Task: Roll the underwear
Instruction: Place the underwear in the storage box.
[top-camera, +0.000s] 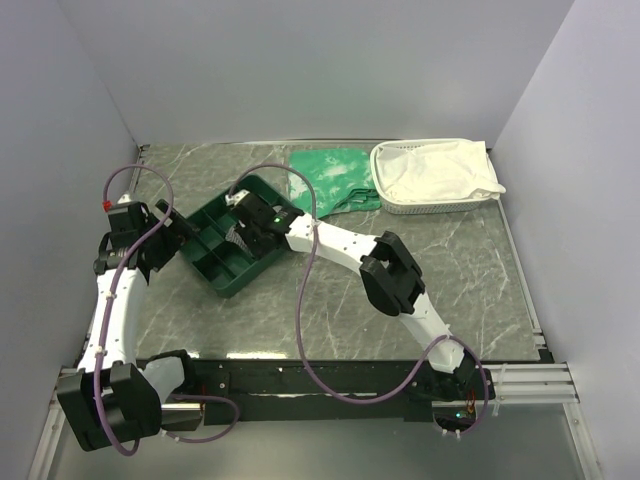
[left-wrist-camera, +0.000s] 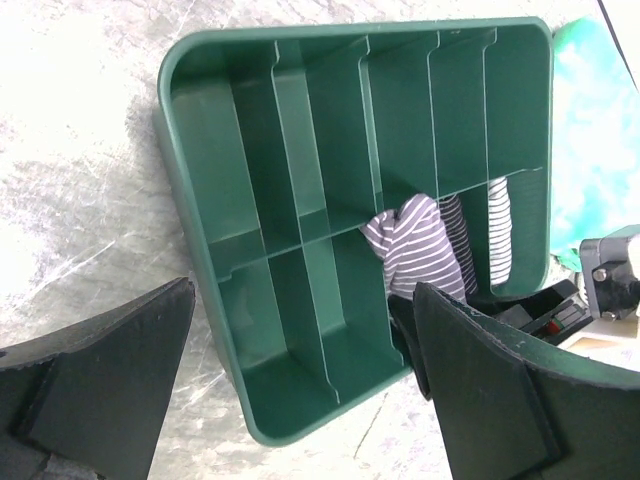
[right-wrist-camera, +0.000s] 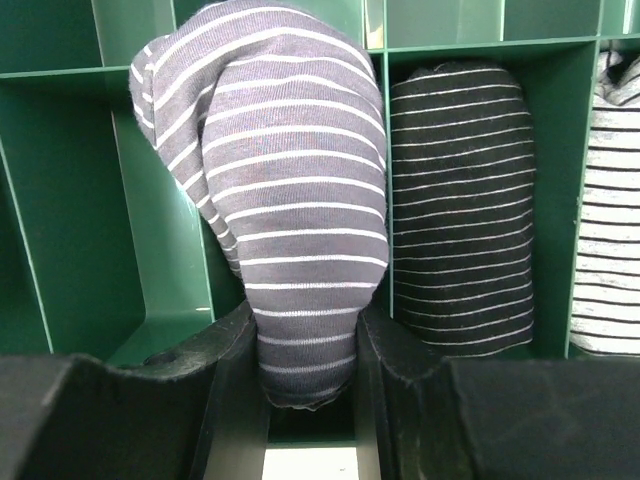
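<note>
The underwear (right-wrist-camera: 290, 200) is a rolled grey bundle with thin white stripes. My right gripper (right-wrist-camera: 305, 335) is shut on its lower end, one finger (right-wrist-camera: 225, 345) pressed to each side. The roll hangs over a compartment of the green divided tray (right-wrist-camera: 60, 200). The left wrist view shows the same roll (left-wrist-camera: 415, 250) poking up from the tray (left-wrist-camera: 250, 150) beside two filled slots. My left gripper (left-wrist-camera: 300, 300) stands wide open at the tray's near corner, holding nothing. From above, the right gripper (top-camera: 258, 220) is over the tray (top-camera: 215, 275) and the left gripper (top-camera: 180, 232) is at its left edge.
A black roll with white stripes (right-wrist-camera: 460, 200) and a white roll with dark stripes (right-wrist-camera: 610, 200) fill the neighbouring compartments. A green patterned cloth (top-camera: 330, 175) lies behind the tray. A white basket (top-camera: 440, 207) holding white cloth stands at the back right.
</note>
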